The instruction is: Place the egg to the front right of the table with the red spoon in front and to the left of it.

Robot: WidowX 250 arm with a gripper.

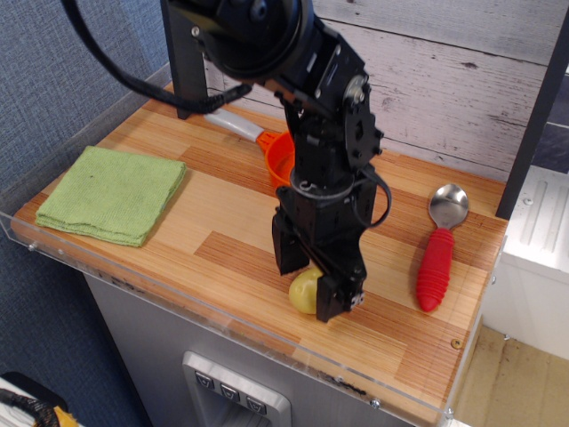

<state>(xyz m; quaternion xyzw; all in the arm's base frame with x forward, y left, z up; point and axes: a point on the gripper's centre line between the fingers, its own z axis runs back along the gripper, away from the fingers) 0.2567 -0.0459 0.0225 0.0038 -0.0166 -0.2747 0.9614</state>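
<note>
You see the hand (308, 285) opening around the egg (305, 290) near the worktop's (222, 258) front edge, and the red spoon (436, 249) lying toward the right edge.

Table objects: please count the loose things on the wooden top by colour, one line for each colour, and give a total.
Green: 1, the folded cloth
Orange: 1, the pan, partly hidden by the arm
Pale yellow: 1, the egg, between the tool's fingers
Red: 1, the red spoon
Total: 4
</note>
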